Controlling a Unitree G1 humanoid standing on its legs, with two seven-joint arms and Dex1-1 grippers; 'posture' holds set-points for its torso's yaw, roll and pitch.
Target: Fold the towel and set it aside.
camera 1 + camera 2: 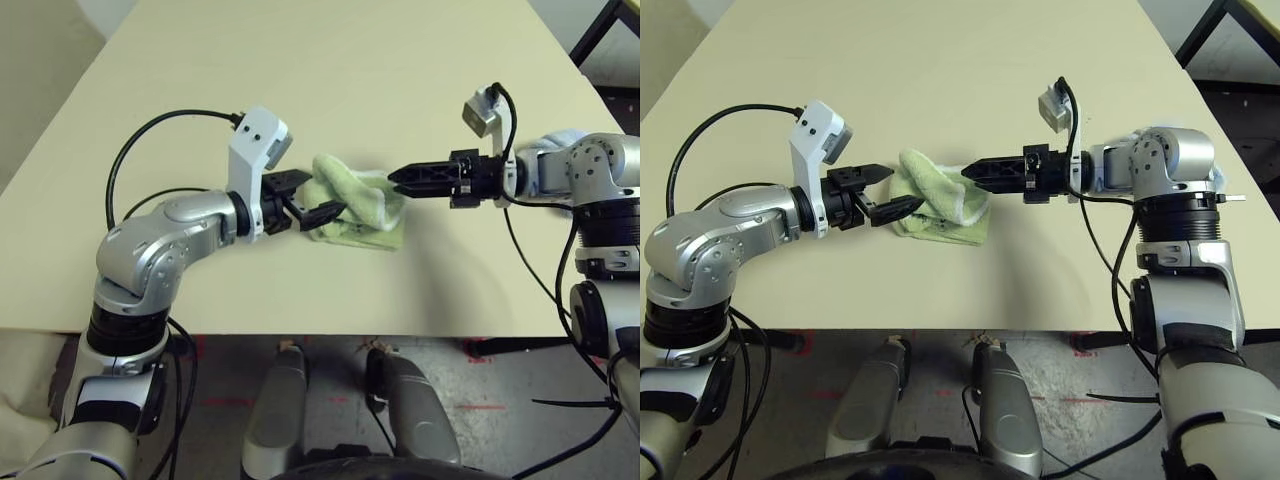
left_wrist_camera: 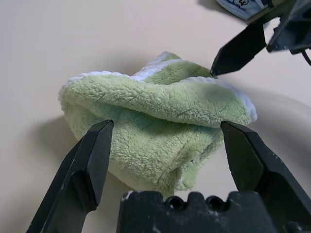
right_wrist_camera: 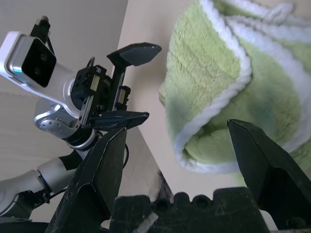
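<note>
The towel (image 1: 358,205) is lying bunched in a loose, folded heap on the table (image 1: 330,80), directly between the two grippers. The left gripper (image 1: 318,196) is sitting just beside the heap's near-left edge, its jaws spread wide with the cloth just in front of the tips; neither finger (image 2: 90,160) is pinching it. The right gripper (image 1: 975,172) is pointing across at the opposite side of the heap, fingertips at its white-stitched edge, jaws standing wide apart and holding nothing. Behind the right arm, something pale blue (image 1: 560,140) is lying on the table.
</note>
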